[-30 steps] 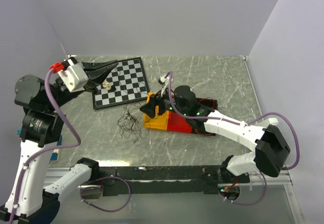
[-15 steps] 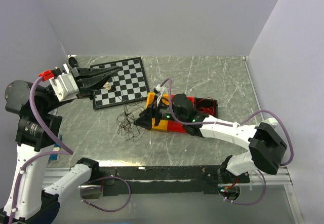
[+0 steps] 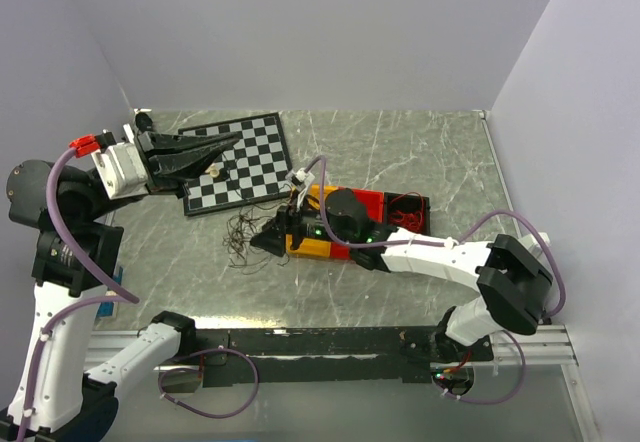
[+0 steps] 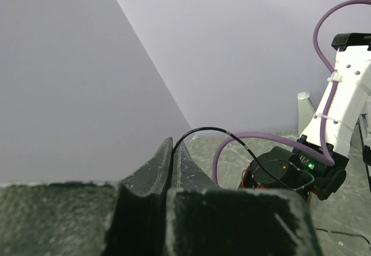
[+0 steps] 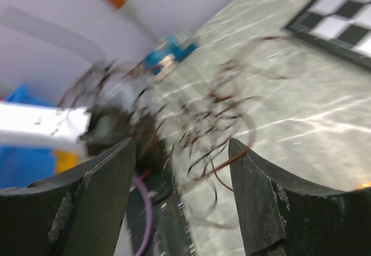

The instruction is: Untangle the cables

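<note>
The cables (image 3: 245, 238) are a loose tangle of hair-fine red and black curly wires on the grey marble table, just below the chessboard. My right gripper (image 3: 264, 242) is well above the table at the tangle's right edge and open. In the right wrist view the tangle (image 5: 217, 123) lies blurred between and beyond the spread fingers (image 5: 258, 198), and the gripper (image 5: 179, 152) holds nothing. My left gripper (image 3: 228, 140) is shut and raised over the chessboard, away from the tangle. In the left wrist view its fingertips (image 4: 174, 146) are pressed together with a thin black wire held between them.
A black-and-white chessboard (image 3: 250, 152) with a pale chess piece (image 3: 212, 170) lies at the back left. A yellow and red box (image 3: 365, 202), with more red wires (image 3: 405, 205) in its dark right end, sits under my right arm. Blue items (image 5: 174, 50) lie at the left edge.
My right gripper has swung left and down from above the yellow box to the tangle's edge. My left gripper has moved only a little and stays shut.
</note>
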`<action>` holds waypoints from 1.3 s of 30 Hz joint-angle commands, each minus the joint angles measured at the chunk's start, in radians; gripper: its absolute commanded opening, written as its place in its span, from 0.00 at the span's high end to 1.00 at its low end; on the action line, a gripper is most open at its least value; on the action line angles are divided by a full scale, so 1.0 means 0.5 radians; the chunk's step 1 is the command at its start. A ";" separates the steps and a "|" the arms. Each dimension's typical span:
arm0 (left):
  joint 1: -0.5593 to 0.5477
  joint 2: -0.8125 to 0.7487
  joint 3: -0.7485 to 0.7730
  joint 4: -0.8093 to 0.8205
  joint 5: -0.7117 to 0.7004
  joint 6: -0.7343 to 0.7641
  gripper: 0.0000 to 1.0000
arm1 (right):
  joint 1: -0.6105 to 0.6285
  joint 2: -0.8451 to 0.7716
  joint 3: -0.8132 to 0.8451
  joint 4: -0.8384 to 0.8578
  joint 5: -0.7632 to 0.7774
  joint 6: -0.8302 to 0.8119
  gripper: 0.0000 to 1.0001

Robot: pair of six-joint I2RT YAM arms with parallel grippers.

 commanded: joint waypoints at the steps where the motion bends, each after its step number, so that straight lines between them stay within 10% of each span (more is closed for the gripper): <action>1: 0.006 -0.012 0.036 0.093 0.049 -0.063 0.99 | 0.017 -0.129 0.063 -0.060 0.387 -0.110 0.27; 10: 0.006 -0.009 0.011 0.216 0.034 -0.176 0.99 | 0.041 -0.043 0.170 -0.060 0.317 -0.071 0.38; 21: 0.006 0.003 0.122 0.287 -0.061 -0.124 0.99 | 0.143 0.009 -0.017 -0.207 0.424 -0.003 0.73; 24: 0.006 0.012 0.165 0.317 -0.068 -0.155 0.99 | 0.155 -0.061 -0.185 -0.226 0.534 0.043 1.00; 39: 0.006 0.049 0.220 0.771 -0.681 -0.014 0.99 | 0.449 -0.797 -1.020 -0.661 1.176 0.420 1.00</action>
